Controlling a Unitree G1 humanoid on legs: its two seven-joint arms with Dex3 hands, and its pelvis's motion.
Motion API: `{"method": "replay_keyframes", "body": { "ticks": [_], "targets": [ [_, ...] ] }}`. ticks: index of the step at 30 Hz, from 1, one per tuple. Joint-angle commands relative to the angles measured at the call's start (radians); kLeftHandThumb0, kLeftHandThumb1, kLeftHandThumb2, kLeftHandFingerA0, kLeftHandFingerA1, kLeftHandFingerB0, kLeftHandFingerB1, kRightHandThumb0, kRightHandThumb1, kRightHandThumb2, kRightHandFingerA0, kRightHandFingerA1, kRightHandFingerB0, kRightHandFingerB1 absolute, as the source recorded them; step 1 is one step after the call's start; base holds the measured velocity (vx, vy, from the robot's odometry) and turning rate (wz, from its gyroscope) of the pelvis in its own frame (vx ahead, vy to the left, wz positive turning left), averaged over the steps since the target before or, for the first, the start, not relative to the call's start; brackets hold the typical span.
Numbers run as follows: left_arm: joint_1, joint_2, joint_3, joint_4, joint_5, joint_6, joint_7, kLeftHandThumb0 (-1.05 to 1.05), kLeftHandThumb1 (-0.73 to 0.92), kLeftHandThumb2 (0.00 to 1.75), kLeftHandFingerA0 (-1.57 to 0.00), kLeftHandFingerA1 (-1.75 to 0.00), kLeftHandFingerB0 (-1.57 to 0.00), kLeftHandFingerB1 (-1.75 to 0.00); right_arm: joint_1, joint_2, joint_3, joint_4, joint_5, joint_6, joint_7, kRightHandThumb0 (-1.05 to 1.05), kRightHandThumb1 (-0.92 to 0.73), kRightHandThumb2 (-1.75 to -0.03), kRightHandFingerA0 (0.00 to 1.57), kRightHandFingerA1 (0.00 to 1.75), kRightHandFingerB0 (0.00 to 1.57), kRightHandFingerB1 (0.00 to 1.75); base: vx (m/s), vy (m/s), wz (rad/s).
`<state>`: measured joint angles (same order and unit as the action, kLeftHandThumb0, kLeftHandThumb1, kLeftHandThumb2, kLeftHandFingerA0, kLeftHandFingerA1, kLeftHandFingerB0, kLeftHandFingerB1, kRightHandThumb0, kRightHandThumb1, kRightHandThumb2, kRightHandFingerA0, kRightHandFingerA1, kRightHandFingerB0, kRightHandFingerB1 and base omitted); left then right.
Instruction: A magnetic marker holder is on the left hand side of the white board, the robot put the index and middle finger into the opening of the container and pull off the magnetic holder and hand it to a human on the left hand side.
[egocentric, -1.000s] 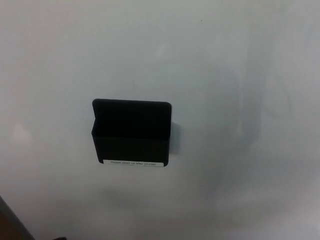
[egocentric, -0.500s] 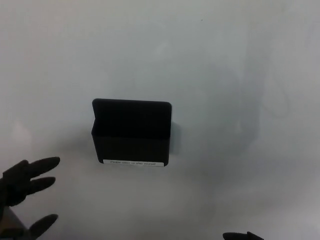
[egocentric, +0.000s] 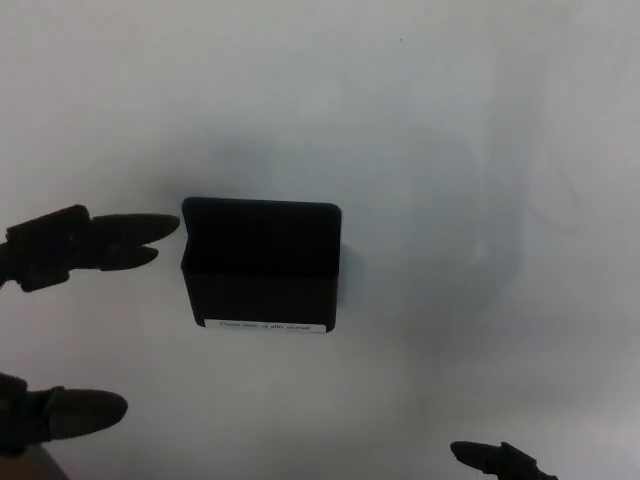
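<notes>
The black marker holder (egocentric: 262, 266) is seen stuck to the whiteboard (egocentric: 450, 150), its opening at the top and its long axis level. The left hand (egocentric: 60, 320) is held just to its left, two fingers (egocentric: 125, 235) level with the opening, thumb spread well below, holding nothing. Only a tip of the right hand (egocentric: 495, 460) shows, farther off, so its fingers cannot be judged.

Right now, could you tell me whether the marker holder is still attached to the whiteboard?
Attached. The marker holder sits flat and upright on the whiteboard; the left hand is beside it, not touching.
</notes>
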<state>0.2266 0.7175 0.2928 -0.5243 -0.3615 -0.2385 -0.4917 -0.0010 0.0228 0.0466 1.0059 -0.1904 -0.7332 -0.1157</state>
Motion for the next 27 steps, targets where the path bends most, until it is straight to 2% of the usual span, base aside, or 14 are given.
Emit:
{"method": "replay_keyframes", "body": {
  "ticks": [1,4,7,8,11,12,13,14,17,18,23,24,26,27],
  "targets": [
    [-0.112,0.092,-0.030,-0.032,-0.079,0.160,-0.082,-0.73,0.46,0.80,-0.37,-0.46,-0.24,-0.41,-0.009,-0.016,-0.016,0.029,0.022,-0.070,-0.004,-0.50,-0.71,-0.61,0.76,0.48,0.59,0.43,0.00,0.000,0.00],
    [-0.173,0.115,-0.069,-0.021,-0.025,0.190,-0.085,-0.73,0.46,0.80,-0.37,-0.46,-0.24,-0.41,-0.007,-0.011,-0.020,0.035,0.024,-0.077,-0.004,-0.49,-0.70,-0.61,0.77,0.48,0.60,0.43,0.00,0.000,0.00],
    [-0.313,0.118,-0.185,0.063,0.058,0.213,-0.107,-0.71,0.47,0.78,-0.30,-0.44,-0.25,-0.40,-0.004,-0.010,-0.019,0.043,0.015,-0.081,-0.013,-0.51,-0.70,-0.61,0.76,0.48,0.59,0.44,0.00,0.000,0.00],
    [-0.346,0.120,-0.209,0.083,0.077,0.223,-0.114,-0.69,0.57,0.58,-0.34,-0.35,-0.27,-0.30,-0.002,-0.011,-0.018,0.044,0.010,-0.080,-0.018,-0.45,-0.56,-0.98,0.71,0.68,0.45,0.57,0.00,0.000,0.00],
    [-0.436,0.117,-0.274,0.138,0.118,0.243,-0.127,-0.69,0.57,0.58,-0.34,-0.35,-0.28,-0.30,-0.001,-0.015,-0.015,0.050,0.001,-0.086,-0.029,-0.46,-0.56,-0.98,0.72,0.68,0.45,0.57,0.00,0.000,0.00],
    [-0.459,0.111,-0.289,0.153,0.125,0.244,-0.128,-0.72,0.47,0.77,-0.29,-0.44,-0.24,-0.40,0.002,-0.017,-0.013,0.050,-0.001,-0.091,-0.031,-0.45,-0.56,-0.98,0.71,0.68,0.44,0.57,0.00,0.000,0.00],
    [-0.480,0.104,-0.304,0.169,0.132,0.244,-0.130,-0.72,0.47,0.77,-0.29,-0.44,-0.24,-0.40,0.005,-0.020,-0.012,0.051,-0.005,-0.096,-0.033,-0.45,-0.56,-0.98,0.71,0.68,0.44,0.57,0.00,0.000,0.00],
    [-0.503,0.097,-0.316,0.187,0.133,0.249,-0.133,-0.67,0.56,0.58,-0.32,-0.34,-0.28,-0.30,0.006,-0.021,-0.011,0.052,-0.005,-0.097,-0.034,-0.53,-0.68,-0.64,0.77,0.50,0.55,0.44,0.00,0.000,0.00],
    [-0.552,0.082,-0.342,0.223,0.141,0.269,-0.137,-0.66,0.53,0.57,-0.30,-0.34,-0.26,-0.30,0.010,-0.023,-0.011,0.052,-0.005,-0.100,-0.036,-0.50,-0.72,-0.62,0.77,0.48,0.59,0.44,0.00,0.000,0.00],
    [-0.591,0.067,-0.365,0.251,0.151,0.291,-0.137,-0.66,0.52,0.57,-0.29,-0.34,-0.25,-0.30,0.023,-0.027,-0.009,0.045,-0.006,-0.105,-0.033,-0.46,-0.57,-0.98,0.72,0.69,0.45,0.57,0.00,0.000,0.00],
    [-0.650,0.039,-0.393,0.302,0.169,0.314,-0.143,-0.66,0.54,0.57,-0.29,-0.34,-0.26,-0.30,0.043,-0.029,-0.007,0.028,0.003,-0.120,-0.018,-0.45,-0.57,-0.98,0.71,0.68,0.45,0.57,0.00,0.000,0.00],
    [-0.650,0.026,-0.403,0.309,0.176,0.318,-0.138,-0.66,0.53,0.58,-0.30,-0.34,-0.26,-0.30,0.067,-0.033,-0.006,0.017,0.006,-0.126,-0.012,-0.48,-0.72,-0.62,0.74,0.48,0.59,0.42,0.00,0.000,0.00],
    [-0.650,0.008,-0.418,0.319,0.187,0.324,-0.130,-0.66,0.53,0.58,-0.30,-0.34,-0.26,-0.30,0.102,-0.038,-0.004,0.001,0.009,-0.136,-0.002,-0.48,-0.72,-0.62,0.74,0.48,0.59,0.42,0.00,0.000,0.00],
    [-0.654,-0.004,-0.427,0.324,0.198,0.336,-0.128,-0.66,0.53,0.57,-0.30,-0.34,-0.26,-0.30,0.113,-0.043,-0.006,-0.008,0.016,-0.133,0.006,-0.46,-0.57,-0.98,0.69,0.67,0.44,0.56,0.00,0.000,0.00]
  ]
}}
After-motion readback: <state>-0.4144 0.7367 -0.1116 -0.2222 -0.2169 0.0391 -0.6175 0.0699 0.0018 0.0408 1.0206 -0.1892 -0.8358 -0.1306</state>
